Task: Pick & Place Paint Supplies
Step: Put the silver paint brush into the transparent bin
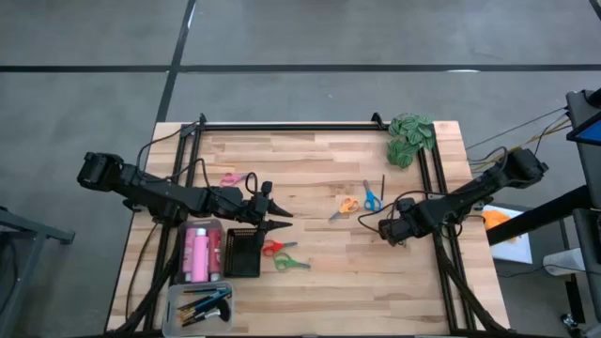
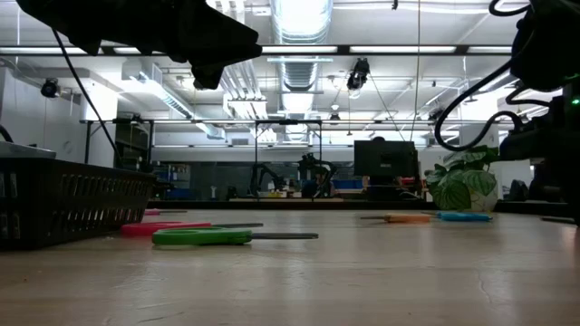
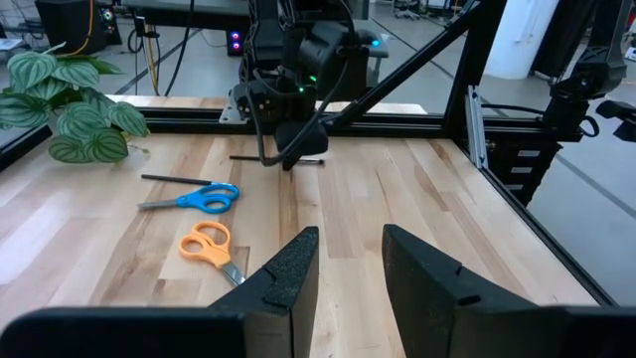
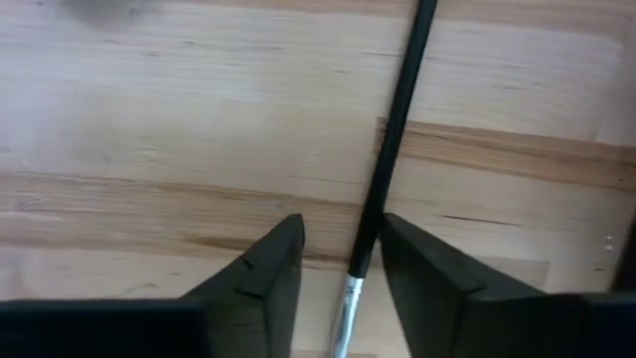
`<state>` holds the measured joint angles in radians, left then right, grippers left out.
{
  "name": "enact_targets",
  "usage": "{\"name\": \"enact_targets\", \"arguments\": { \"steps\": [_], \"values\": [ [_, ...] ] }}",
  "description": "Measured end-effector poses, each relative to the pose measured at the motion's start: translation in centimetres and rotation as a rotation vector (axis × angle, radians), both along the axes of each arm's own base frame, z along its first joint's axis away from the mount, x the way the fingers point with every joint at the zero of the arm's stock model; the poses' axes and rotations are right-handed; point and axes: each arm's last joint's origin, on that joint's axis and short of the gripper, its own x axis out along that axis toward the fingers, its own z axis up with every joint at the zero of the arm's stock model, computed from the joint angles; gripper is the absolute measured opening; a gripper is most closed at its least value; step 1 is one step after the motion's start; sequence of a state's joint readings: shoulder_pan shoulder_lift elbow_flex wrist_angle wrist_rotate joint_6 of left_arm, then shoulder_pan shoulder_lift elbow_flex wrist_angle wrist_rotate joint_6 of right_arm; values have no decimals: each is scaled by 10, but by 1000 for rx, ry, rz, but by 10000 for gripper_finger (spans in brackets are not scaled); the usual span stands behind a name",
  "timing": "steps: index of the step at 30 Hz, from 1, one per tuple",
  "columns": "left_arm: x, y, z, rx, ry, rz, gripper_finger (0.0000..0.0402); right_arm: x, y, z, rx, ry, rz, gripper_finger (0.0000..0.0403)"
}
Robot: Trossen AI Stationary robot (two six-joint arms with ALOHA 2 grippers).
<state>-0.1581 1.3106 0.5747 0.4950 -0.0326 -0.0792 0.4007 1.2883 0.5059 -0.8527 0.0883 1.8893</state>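
Observation:
My right gripper [image 1: 387, 228] points down at the table right of centre. It is open, and its fingers stand on either side of a thin dark-handled brush [image 4: 397, 119] that lies flat on the wood, silver ferrule [image 4: 348, 298] nearest the wrist. The left wrist view also shows this brush [image 3: 248, 157] under that gripper. My left gripper [image 1: 282, 214] is open and empty, held above the table beside a black basket [image 1: 242, 252]. Red scissors [image 1: 272, 248] and green scissors [image 1: 291, 264] lie just right of the basket. Orange scissors [image 1: 347, 205], blue scissors [image 1: 371, 197] and pink scissors [image 1: 233, 178] lie flat on the wood.
A clear tray with pink bottles [image 1: 199, 253] and another with brushes [image 1: 202, 305] sit at the near left. A second dark brush [image 1: 382, 183] lies by the blue scissors. The green leafy clump [image 1: 410, 136] occupies the far right corner. A black frame rail [image 1: 282, 126] borders the table.

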Motion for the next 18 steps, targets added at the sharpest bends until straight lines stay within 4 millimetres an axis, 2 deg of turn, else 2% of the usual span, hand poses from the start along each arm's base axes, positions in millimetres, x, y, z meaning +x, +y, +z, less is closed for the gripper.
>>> {"name": "enact_targets", "arguments": {
  "steps": [11, 18],
  "values": [
    [0, 0, 0, 0, 0, 0, 114, 1, -1, -2, -21, -21, 10, 19],
    [0, 0, 0, 0, 0, 0, 114, 0, -1, -2, -29, -22, 11, 20]
  ]
}}
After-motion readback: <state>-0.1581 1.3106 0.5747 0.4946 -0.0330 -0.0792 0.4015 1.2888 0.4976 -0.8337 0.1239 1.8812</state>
